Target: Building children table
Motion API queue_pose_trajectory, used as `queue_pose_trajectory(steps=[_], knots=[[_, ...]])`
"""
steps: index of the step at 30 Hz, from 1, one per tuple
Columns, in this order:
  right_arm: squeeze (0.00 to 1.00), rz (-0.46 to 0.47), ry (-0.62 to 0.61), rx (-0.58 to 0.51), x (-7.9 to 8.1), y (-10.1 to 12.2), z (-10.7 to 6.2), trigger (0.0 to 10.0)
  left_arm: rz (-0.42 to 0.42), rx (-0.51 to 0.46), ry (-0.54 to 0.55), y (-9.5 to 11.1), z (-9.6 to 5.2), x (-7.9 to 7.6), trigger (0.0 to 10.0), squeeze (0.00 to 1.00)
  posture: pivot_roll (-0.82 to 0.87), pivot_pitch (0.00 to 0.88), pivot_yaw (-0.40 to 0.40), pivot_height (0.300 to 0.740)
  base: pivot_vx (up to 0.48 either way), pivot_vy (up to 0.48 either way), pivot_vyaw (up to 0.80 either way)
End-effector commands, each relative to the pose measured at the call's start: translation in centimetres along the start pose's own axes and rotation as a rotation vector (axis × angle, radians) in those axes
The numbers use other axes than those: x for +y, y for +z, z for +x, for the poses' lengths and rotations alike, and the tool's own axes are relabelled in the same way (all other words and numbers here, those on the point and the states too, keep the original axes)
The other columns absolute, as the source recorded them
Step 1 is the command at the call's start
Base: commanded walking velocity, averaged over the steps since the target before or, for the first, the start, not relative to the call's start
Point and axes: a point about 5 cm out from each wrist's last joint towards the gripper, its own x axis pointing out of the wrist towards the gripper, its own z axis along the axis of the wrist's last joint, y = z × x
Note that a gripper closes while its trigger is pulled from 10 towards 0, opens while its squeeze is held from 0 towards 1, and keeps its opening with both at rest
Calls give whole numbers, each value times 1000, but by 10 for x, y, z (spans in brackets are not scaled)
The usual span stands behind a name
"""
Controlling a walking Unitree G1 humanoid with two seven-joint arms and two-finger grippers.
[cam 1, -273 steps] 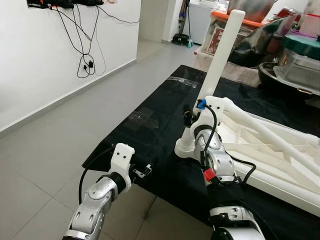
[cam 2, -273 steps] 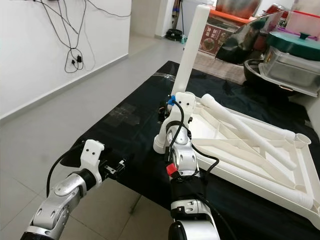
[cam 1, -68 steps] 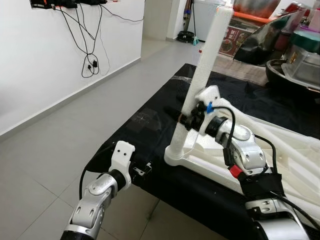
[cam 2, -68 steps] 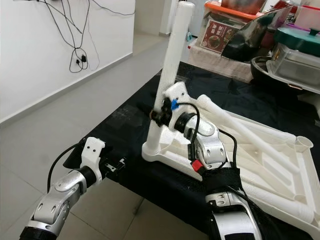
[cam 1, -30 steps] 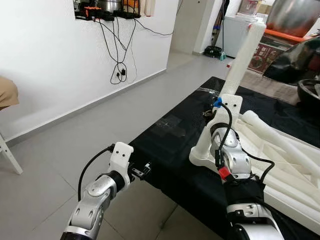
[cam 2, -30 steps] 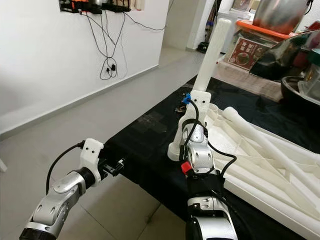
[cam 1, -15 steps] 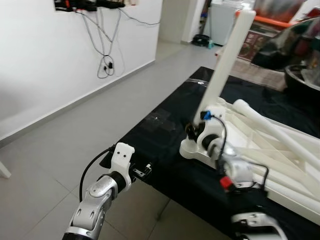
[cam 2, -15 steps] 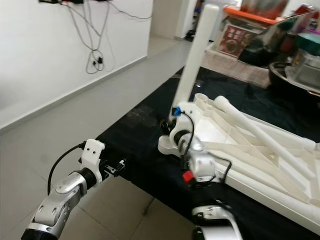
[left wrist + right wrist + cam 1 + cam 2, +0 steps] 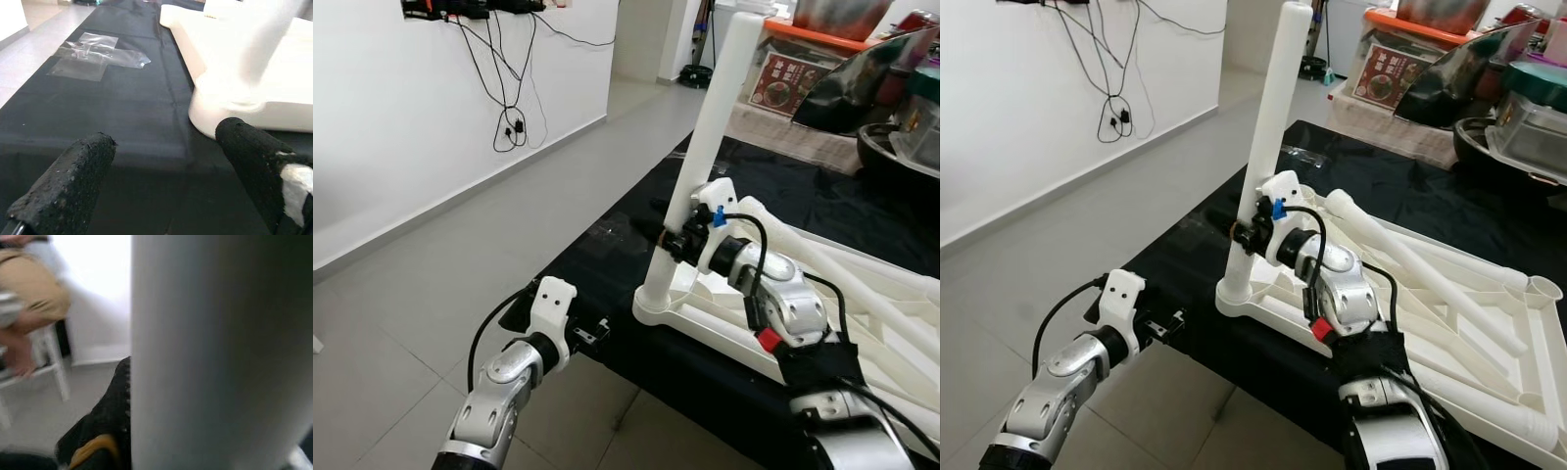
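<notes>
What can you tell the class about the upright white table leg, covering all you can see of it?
The table leg is a long, smooth white tube, plastic by its look, standing nearly upright with a slight lean. Its foot sits in the corner socket of the upturned white tabletop, which lies on the black cloth. The right gripper is closed around its lower part. Its top end is plain and free.

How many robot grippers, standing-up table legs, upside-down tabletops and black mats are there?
Grippers: 2, the left gripper and the right gripper
Standing table leg: 1
Upside-down tabletop: 1
Black mat: 1
Total: 5
</notes>
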Motion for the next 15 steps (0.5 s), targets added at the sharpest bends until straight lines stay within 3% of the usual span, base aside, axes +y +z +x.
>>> queue_pose_trajectory(steps=[1,2,3,4,5,6,7,9,10,12,15], knots=[[0,-31,-137,68,-18,-7,-6,0,-1,5,-8,-2,-1,-2,10000,0,31,0,-144,740,0,0,0],[0,-18,-240,90,-26,-12,-8,0,-1,5,-9,-3,-1,-2,10000,0,31,0,-144,740,0,0,0],[0,-18,-240,90,-26,-12,-8,0,-1,5,-9,-3,-1,-2,10000,0,31,0,-144,740,0,0,0],[0,-10,-391,133,-39,-20,-14,0,-1,5,-10,-2,-1,-2,10000,0,27,0,-140,740,0,0,0],[0,-10,-391,133,-39,-20,-14,0,-1,5,-10,-2,-1,-2,10000,0,27,0,-140,740,0,0,0],[0,10,-594,179,-57,-31,-27,0,-1,5,-11,-2,0,-2,10000,0,26,0,-140,740,0,0,0],[0,10,-594,179,-57,-31,-27,0,-1,5,-11,-2,0,-2,10000,0,26,0,-140,740,0,0,0],[0,73,-955,240,-80,-55,-63,0,-1,6,-12,-2,-1,-2,10000,0,21,0,-136,740,0,0,0],[0,73,-955,240,-80,-55,-63,0,-1,6,-12,-2,-1,-2,10000,0,21,0,-136,740,0,0,0],[0,98,-1091,264,-83,-68,-81,0,-3,9,-14,-3,-1,-2,10000,0,16,0,-133,740,0,0,0],[0,87,-1128,280,-81,-73,-86,0,-5,12,-17,-4,-1,-4,10000,0,12,0,-133,740,0,0,0]])
